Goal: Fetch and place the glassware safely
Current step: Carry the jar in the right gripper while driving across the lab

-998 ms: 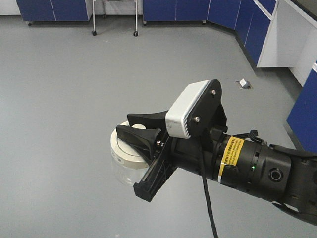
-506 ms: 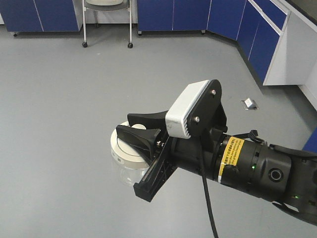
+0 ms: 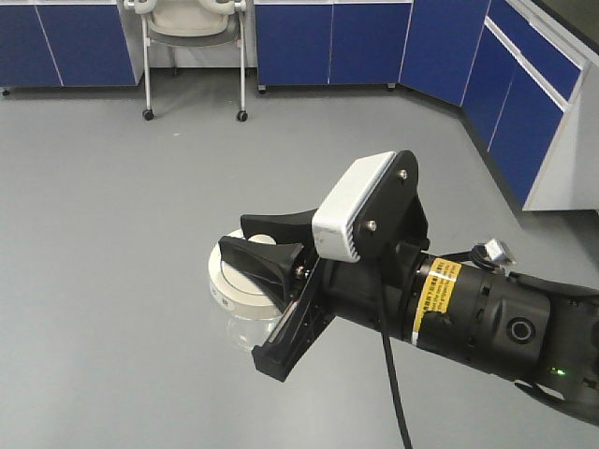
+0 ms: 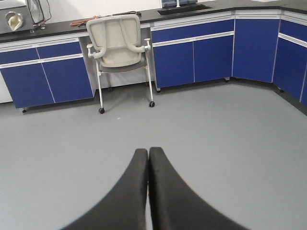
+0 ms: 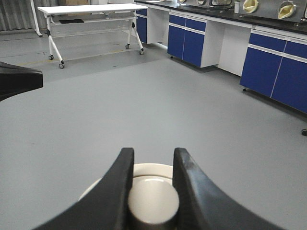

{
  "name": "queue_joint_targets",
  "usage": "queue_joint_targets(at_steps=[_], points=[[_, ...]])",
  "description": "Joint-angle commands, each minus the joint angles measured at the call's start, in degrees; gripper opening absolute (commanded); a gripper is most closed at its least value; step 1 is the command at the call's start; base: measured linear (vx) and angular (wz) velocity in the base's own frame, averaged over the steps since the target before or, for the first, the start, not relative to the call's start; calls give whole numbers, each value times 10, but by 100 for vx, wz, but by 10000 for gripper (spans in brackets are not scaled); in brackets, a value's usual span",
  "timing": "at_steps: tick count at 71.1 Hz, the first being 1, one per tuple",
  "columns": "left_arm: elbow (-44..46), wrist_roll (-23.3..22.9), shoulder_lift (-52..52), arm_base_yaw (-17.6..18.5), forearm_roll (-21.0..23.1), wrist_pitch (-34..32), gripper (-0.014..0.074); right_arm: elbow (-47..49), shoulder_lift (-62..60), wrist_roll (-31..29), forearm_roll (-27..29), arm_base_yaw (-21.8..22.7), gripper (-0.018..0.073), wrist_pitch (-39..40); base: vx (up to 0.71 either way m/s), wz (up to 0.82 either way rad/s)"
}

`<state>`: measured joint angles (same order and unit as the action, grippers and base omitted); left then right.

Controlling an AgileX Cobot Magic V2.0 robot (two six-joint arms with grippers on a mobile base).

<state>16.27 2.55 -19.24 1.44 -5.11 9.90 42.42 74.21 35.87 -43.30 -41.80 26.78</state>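
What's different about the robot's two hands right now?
The right gripper has its jaws squeezing the knob on the lid of the jar. The left gripper holds nothing.
The right jaws have the knob between them, while the left jaws touch each other.
Below the right gripper is the cream-white lid, and below the left gripper there is only grey floor.
Both have black curved jaws.

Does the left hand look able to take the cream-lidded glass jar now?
Probably not: the left hand is shut, and the right hand grips the clear glass jar by its lid knob.
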Motion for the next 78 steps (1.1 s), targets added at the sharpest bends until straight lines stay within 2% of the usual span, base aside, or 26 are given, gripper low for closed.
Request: queue_joint_targets(at_steps=[1,78], points=[[15,-4,-5,1,3,-40,-7,16,-20,-4,14,1,-3,46,60,-2],[15,-4,-5,1,3,-40,-7,16,-20,-4,14,1,-3,43,59,3]])
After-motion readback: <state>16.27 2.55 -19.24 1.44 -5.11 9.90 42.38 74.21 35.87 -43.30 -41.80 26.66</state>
